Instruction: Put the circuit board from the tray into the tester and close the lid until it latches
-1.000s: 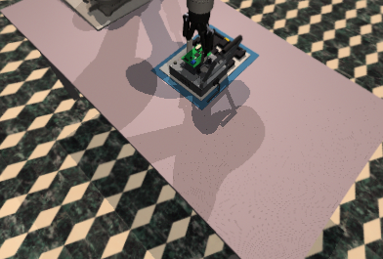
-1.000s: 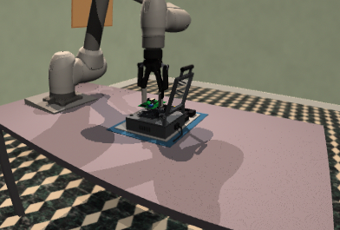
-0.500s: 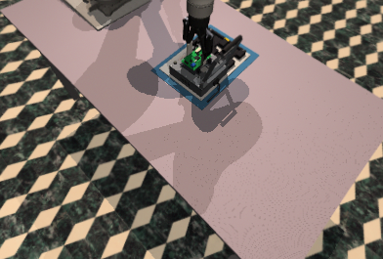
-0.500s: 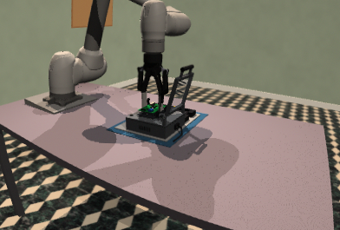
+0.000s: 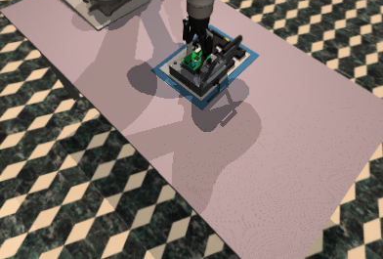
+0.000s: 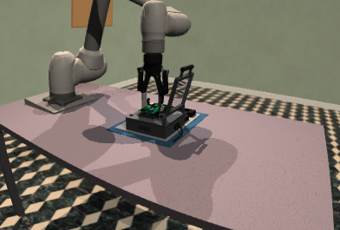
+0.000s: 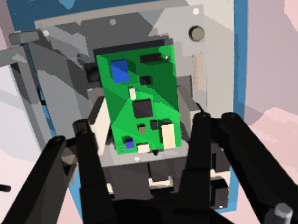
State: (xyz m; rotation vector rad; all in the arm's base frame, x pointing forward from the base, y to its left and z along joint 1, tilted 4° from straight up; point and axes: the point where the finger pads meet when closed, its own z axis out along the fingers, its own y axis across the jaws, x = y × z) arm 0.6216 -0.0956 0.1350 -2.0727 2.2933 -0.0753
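The claw (image 7: pixel 145 142) grips a green circuit board (image 7: pixel 141 100) by its long edges, fingers pointing straight down. Directly beneath it sits the dark tester (image 6: pixel 149 127), whose lid (image 6: pixel 179 85) stands raised just beside the claw.

Board between my fingers, over the tester

I see the green board (image 7: pixel 140 102) gripped by its long edges in my gripper (image 7: pixel 142 103), tilted, white connector end nearest the wrist; the grey tester (image 7: pixel 197 60) lies under it on a blue mat (image 7: pixel 239 60).
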